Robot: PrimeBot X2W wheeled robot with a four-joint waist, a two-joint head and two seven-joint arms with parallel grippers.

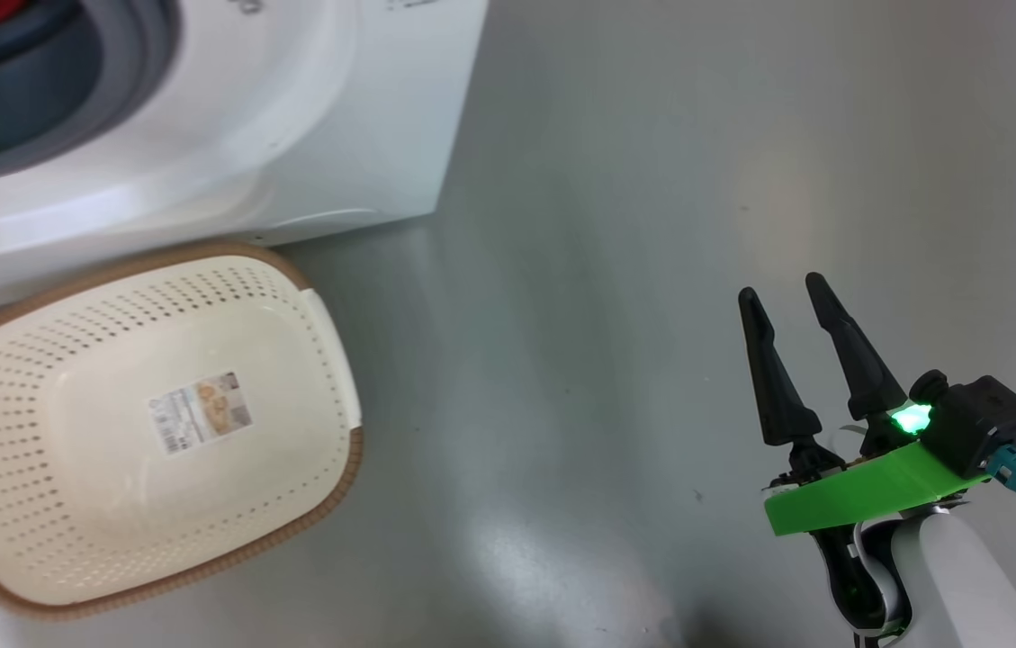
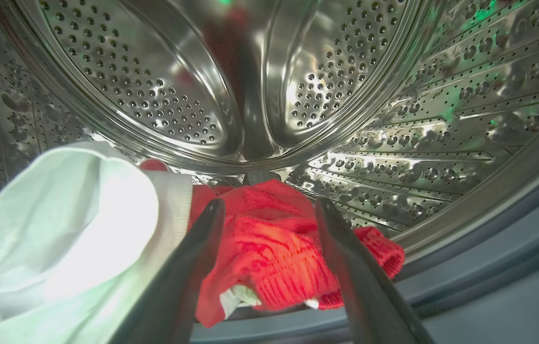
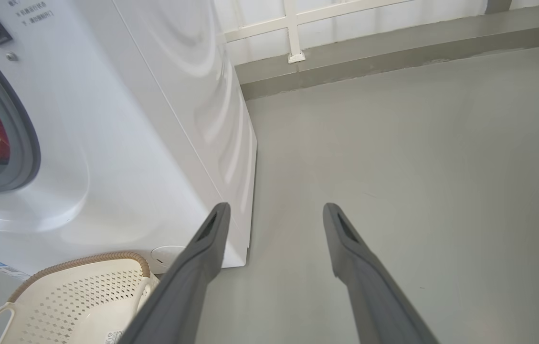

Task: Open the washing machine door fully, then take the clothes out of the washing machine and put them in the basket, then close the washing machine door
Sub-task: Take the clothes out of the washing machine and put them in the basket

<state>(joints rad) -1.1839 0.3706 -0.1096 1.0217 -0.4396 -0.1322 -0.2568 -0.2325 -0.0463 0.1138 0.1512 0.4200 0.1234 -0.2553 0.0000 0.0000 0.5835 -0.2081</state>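
— Jaws status?
— Both pairs spread. My left wrist view puts the left gripper (image 2: 270,205) inside the drum (image 2: 164,95), over the clothes (image 2: 269,258) heaped at its front lip. My right gripper (image 1: 782,288) hangs over the floor (image 1: 615,225).
— Basket?
— Head view shows the basket (image 1: 112,315) just before the washing machine (image 1: 337,108), long axis lower-left to upper-right.

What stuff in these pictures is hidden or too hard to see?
- Left wrist view: the left claw has dark fingers covering part of the red clothes, and the left edge cuts off the white cloth.
- Head view: the print on the basket label is too small to read, and the top-left corner cuts off the washing machine opening.
- Right wrist view: a right claw finger and the bottom edge hide most of the basket.
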